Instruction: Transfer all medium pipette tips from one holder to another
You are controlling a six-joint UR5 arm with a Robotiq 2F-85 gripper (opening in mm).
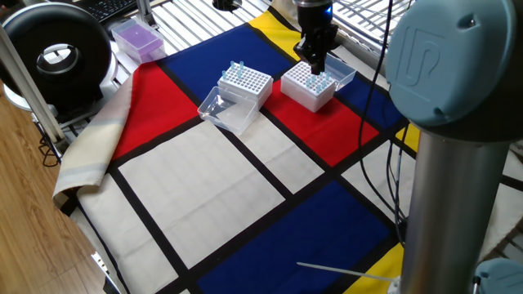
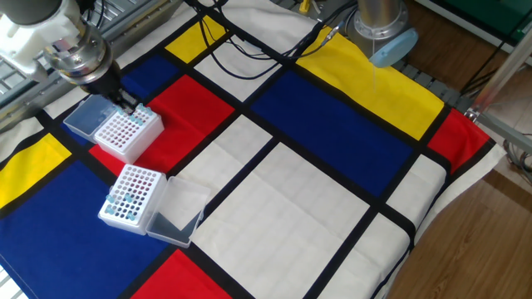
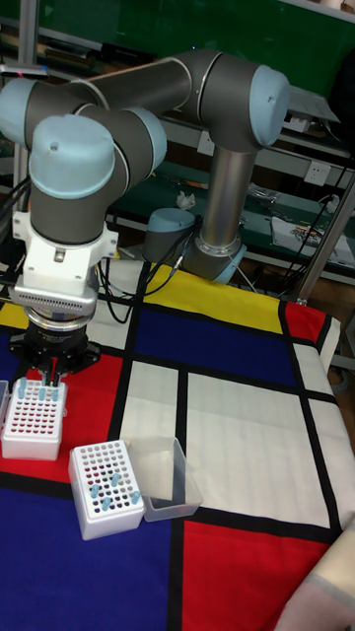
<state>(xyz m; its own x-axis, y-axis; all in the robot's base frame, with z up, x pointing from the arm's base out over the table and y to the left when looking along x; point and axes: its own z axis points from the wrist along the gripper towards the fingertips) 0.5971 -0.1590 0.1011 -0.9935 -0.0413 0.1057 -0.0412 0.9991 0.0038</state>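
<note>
Two white perforated holders sit on the checked cloth. One holder (image 1: 309, 86) (image 2: 126, 131) (image 3: 34, 421) has a few pale-blue medium pipette tips (image 1: 321, 81) (image 3: 46, 391) at the corner under my gripper (image 1: 315, 65) (image 2: 127, 105) (image 3: 47, 378). The gripper hangs just above that corner with its fingers close together. Whether a tip is between them is too small to see. The other holder (image 1: 246, 85) (image 2: 130, 193) (image 3: 103, 488) carries several tips (image 1: 237, 71) (image 2: 125, 209) (image 3: 106, 483), and its clear lid (image 1: 222, 109) (image 2: 176, 215) (image 3: 164, 480) lies open beside it.
The first holder's clear lid (image 2: 86, 115) (image 1: 341, 73) lies open behind it. A purple box (image 1: 137, 37) and a black round device (image 1: 55, 54) stand off the cloth at the back left. Cables (image 2: 249, 41) cross the cloth near the arm's base (image 2: 381, 29).
</note>
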